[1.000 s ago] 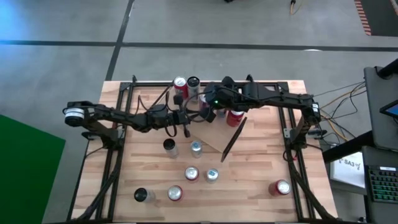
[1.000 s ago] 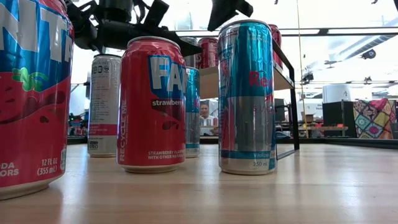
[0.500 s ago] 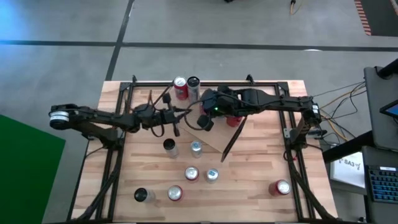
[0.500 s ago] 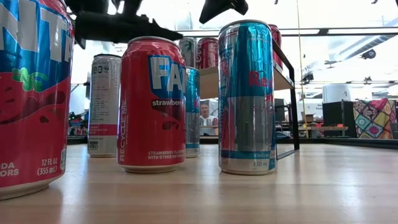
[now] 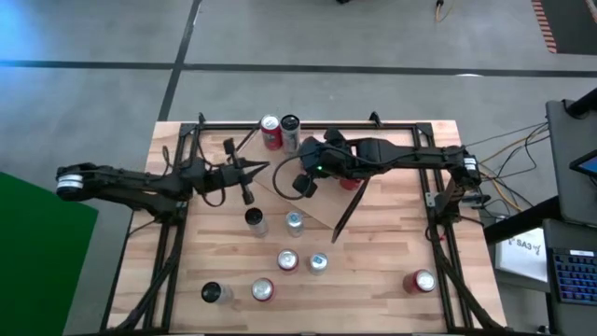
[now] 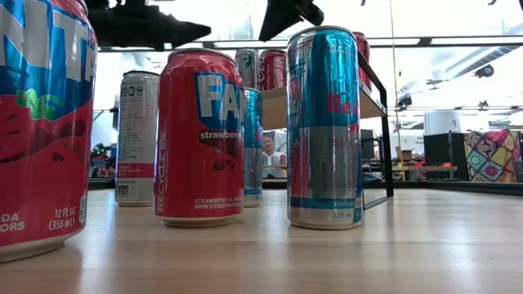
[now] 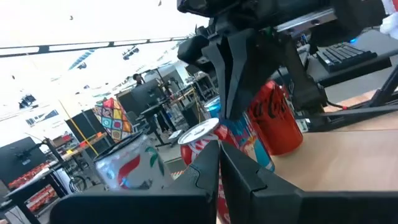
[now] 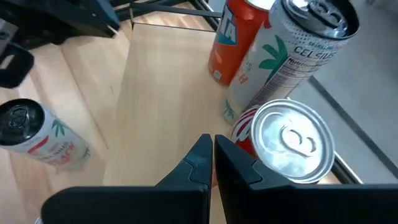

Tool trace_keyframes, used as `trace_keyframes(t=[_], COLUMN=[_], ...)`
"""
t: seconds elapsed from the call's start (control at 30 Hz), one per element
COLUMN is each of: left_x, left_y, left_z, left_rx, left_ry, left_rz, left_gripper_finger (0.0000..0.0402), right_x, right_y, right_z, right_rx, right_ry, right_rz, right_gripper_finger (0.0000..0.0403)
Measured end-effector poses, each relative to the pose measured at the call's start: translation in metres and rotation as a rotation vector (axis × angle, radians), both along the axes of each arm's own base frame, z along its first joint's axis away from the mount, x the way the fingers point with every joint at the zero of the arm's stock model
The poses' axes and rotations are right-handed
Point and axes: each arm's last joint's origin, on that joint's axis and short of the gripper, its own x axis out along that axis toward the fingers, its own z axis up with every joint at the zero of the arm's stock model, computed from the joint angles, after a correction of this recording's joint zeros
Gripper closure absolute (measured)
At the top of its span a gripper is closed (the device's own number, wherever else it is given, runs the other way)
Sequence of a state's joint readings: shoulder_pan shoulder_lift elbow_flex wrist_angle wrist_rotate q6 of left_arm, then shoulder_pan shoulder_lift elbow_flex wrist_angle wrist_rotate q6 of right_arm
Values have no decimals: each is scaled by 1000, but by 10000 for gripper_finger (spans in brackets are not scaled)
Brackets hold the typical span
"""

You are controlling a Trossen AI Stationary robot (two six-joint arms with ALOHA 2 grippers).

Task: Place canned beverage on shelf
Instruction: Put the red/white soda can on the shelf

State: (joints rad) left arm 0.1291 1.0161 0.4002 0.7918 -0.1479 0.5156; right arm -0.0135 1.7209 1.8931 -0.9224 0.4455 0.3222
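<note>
Cans (image 5: 293,222) waiting on counter (image 5: 382,271) — I'm holding both grippers, left (image 5: 250,197) and right (image 5: 300,186), closed tight & empty near shelf (image 5: 322,207); should open wide before descending.

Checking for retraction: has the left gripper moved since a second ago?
Yes. In the high view the left gripper has pulled back leftward, away from the two cans at the table's far edge and off the shelf.

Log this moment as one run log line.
left gripper: shut, empty, left of shelf | right gripper: shut, empty, over shelf | cans on shelf: present
</note>
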Motion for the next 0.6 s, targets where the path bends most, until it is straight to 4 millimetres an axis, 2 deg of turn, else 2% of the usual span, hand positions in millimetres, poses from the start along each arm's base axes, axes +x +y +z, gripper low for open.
trace_keyframes(t=[0.37, 0.6], left_x=[-27, -33], left_y=[-3, -4], left_z=[1, 4], left_rx=[9, 10], left_ry=[-74, -100], left_rz=[1, 2], left_gripper_finger=[402, 402], right_x=[4, 3], right_y=[-8, -11], right_z=[-9, -8], right_rx=[-22, -80], right_ry=[41, 53], right_rz=[-17, -47], right_gripper_finger=[394, 394])
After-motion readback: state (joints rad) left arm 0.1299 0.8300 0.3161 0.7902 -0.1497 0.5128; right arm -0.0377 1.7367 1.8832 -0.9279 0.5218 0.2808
